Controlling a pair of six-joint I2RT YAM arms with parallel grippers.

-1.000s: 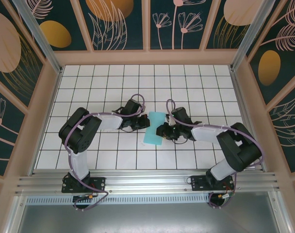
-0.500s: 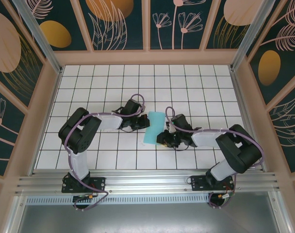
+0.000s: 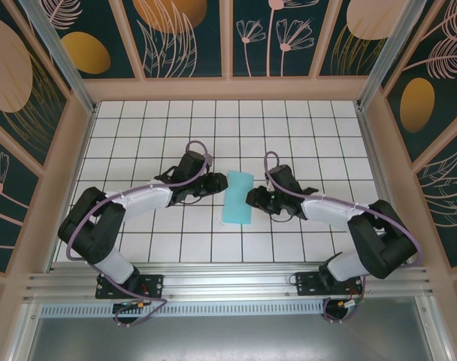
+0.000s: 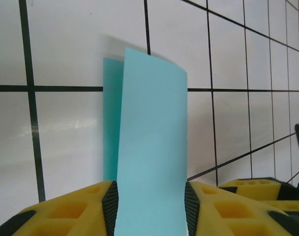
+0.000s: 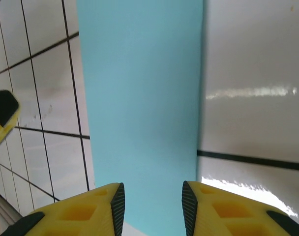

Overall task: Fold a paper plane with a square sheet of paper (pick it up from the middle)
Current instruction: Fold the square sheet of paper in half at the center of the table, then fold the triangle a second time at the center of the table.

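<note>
Mid-table, on the white tiled table (image 3: 304, 135), the light turquoise-blue square sheet of paper (image 3: 236, 197) lies folded into a narrow strip, its upper layer slightly sprung. Within the last second the left gripper (image 3: 216, 184) has let go and the right gripper (image 3: 252, 199) has widened. Judgement: crease pressed, grip released. Both arms reach inward and low, flanking the strip, jaws part-open, holding nothing.

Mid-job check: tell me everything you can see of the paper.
The paper is thin, plain light turquoise, folded to a narrow strip; two layers sit slightly offset. It lies on the white tiled table between the left gripper and right gripper, whose jaws stand apart. Whether they touch it is unclear.
</note>
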